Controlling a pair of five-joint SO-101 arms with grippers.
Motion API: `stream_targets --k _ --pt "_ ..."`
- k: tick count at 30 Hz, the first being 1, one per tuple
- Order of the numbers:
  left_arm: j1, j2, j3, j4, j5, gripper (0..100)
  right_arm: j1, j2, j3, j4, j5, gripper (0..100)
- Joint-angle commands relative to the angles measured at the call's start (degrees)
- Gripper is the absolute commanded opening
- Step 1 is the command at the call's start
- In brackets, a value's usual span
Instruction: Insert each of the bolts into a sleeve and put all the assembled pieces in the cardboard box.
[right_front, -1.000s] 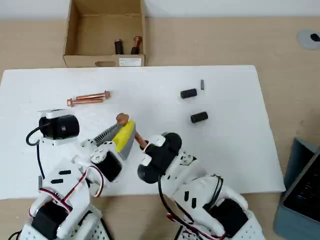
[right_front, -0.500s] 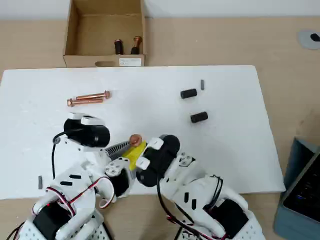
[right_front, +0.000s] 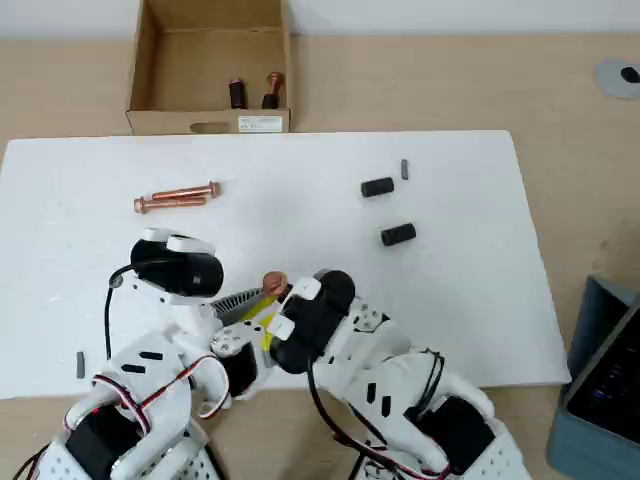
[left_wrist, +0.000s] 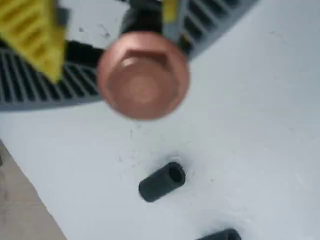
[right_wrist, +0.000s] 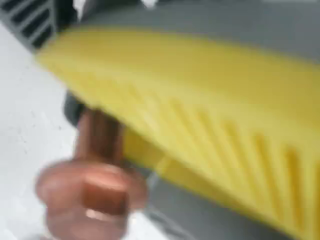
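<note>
Looking back 1 s, the left arm's wrist is turned over now, & its camera block sits closer to the middle of the white board (right_front: 480, 300). The left gripper (right_front: 262, 298) is open around the bolt (left_wrist: 143, 75), w/ the round copper head poking out past the yellow & grey fingers (left_wrist: 30, 35). 1 s ago a long bit of the bolt's stem shows between the two arms. Now that bit is gone from the high view, & the head sits just beside the right gripper (right_front: 293, 306). Since 0.5 s ago it moves only a tiny bit. Can't tell if the right gripper is gripping or loose. A black bit (left_wrist: 141, 17) sits right behind the head, prob. a sleeve, so I think the bolt is pushed in, or nearly.

Nothing else moves. 2 spare bolts (right_front: 185, 191) lie side by side on the board. One loose sleeve (right_front: 377, 187) & a second sleeve (right_front: 398, 235) lie well apart from them. 2 done pieces (right_front: 237, 93) stand in the cardboard box (right_front: 180, 122).

So this looks like piece no. 3. It isn't in the box yet, & 2 more pairs wait.
</note>
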Motion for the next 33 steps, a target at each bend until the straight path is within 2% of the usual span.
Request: stream_targets --k 1,4,10,15,20,22,28,31,33 --pt "-0.70 0.13 -2.11 0.79 -0.53 17 -0.31 -4.62 -0.40 -1.67 0.44 0.9" --pt "-3.69 0.13 -3.87 0.88 -0.88 17 -0.22 -4.62 -0.40 -1.67 0.44 0.9" --pt "-10.46 0.13 -5.01 0.88 -6.15 17 -0.13 -4.62 0.22 -1.58 0.44 0.9" --pt "-11.43 0.13 -8.70 0.88 -5.89 17 -0.04 -4.62 0.22 -1.58 0.44 0.9" --pt "-15.47 0.13 -13.10 0.79 -6.24 0 0.04 -4.62 -1.10 -1.23 0.09 0.9" --pt "-19.78 0.13 -13.63 1.05 -6.24 1 0.48 -4.62 -2.15 -1.23 0.00 0.9" --pt "-35.43 0.13 -13.36 9.14 -6.24 0 8.40 -4.62 -3.91 -1.23 -0.09 0.9" --pt "-39.56 0.04 -10.20 12.66 -7.21 0 13.05 -4.62 -4.26 -1.23 -1.05 0.9" --pt "-41.23 -0.04 -7.38 13.71 -10.46 0 16.48 -4.18 -4.62 -1.14 -3.69 0.9"
